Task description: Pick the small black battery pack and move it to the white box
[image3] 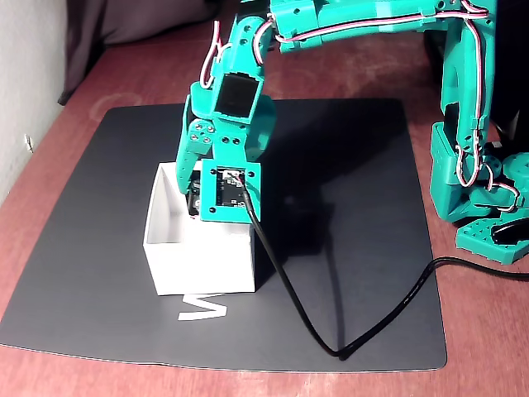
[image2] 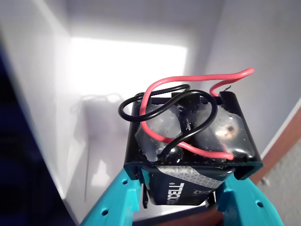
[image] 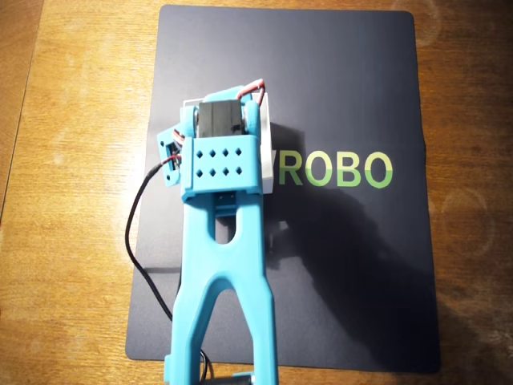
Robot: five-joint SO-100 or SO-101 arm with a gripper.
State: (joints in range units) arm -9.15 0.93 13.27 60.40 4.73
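One pincer is closed on the one small black battery pack, gripping it between its two teal fingers. Both are above the single white box, whose white walls rise below the pincer on the dark mat.

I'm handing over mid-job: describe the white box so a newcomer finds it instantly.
Find the dark mat on the wooden table. The white box stands on it beneath the teal arm's end effector, by pale lettering. It's the only white, open-topped, thin-walled cube.
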